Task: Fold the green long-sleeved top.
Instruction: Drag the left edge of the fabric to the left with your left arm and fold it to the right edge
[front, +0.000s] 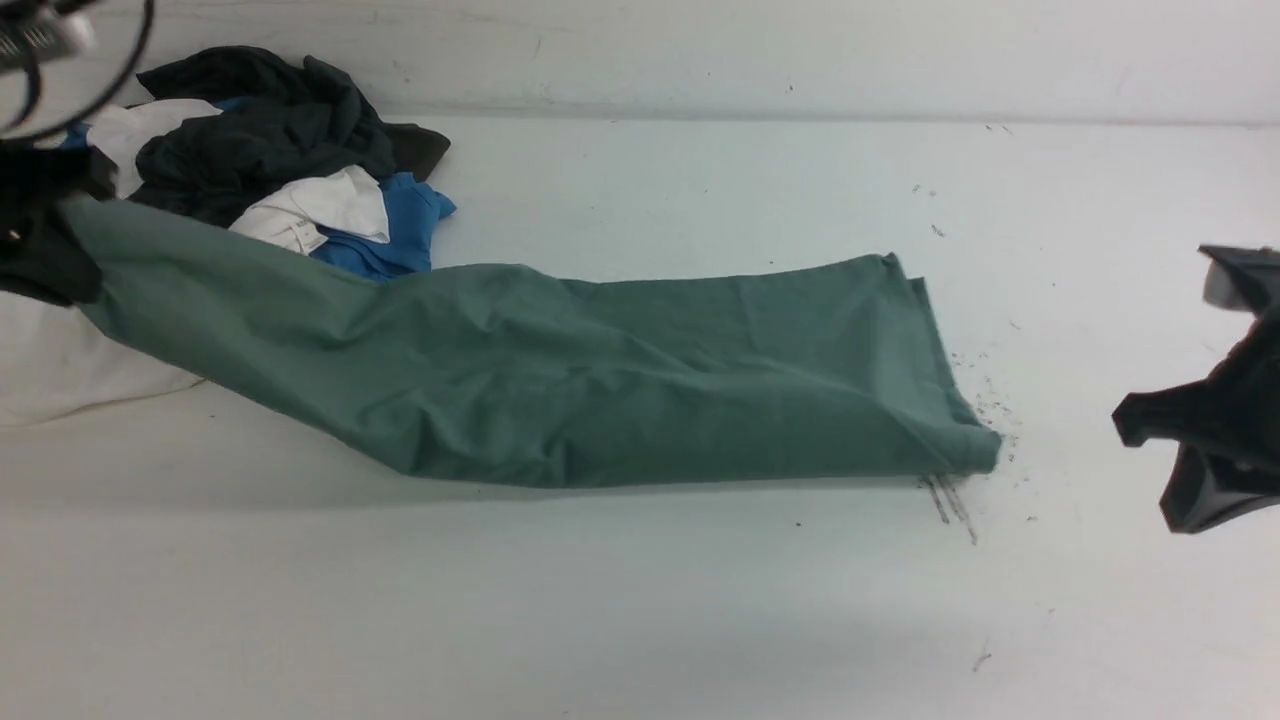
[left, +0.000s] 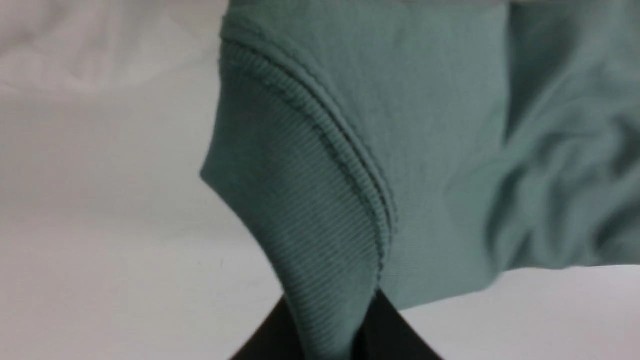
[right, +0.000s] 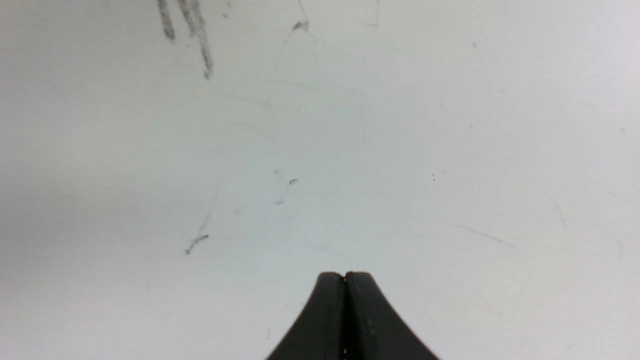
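Currently gripped: we find the left gripper (left: 330, 340) closed tight on a ribbed band of the green long-sleeved top (front: 600, 370), the fabric pinched between its two dark fingers.
Which band: we cannot tell whether the ribbing is the neck, a cuff or the hem.
Top, location: it lies across the middle of the desk (front: 640, 600) as one long strip, running from the far left edge of the front view to right of centre.
Top, left end: it appears raised off the desk, with shadow beneath it, and passes in front of the clothes pile.
Top, right end: it rests flat and ends in a doubled edge just beside dark scuff marks (front: 950, 500).
Top, appearance: we note plain muted sage-green knit, softly creased, with a stitched seam where the ribbing joins the body.
Right gripper (right: 344, 276): its fingers are pressed together with nothing between them, above bare desk, well apart from the top.
Clothes pile: a dark charcoal garment (front: 270, 130), a white garment (front: 320, 210) and a blue garment (front: 400, 235) are heaped at the far left.
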